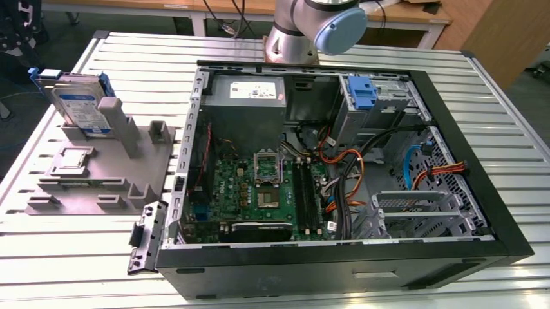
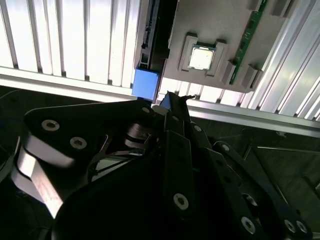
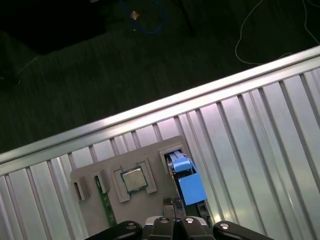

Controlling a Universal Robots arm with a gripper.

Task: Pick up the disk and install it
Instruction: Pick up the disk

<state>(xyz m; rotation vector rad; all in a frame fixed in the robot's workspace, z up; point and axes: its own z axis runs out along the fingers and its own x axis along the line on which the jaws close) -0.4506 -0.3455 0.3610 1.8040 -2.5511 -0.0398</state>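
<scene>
The slatted metal desk (image 1: 77, 257) carries a grey holder (image 1: 112, 183) near its corner. The disk (image 1: 77, 106) stands on end in it, long axis nearly upright, slightly tilted. In the first wrist view, my tool (image 3: 173, 207) hangs above its blue carrier, fingers pressed together, gripping nothing.
</scene>
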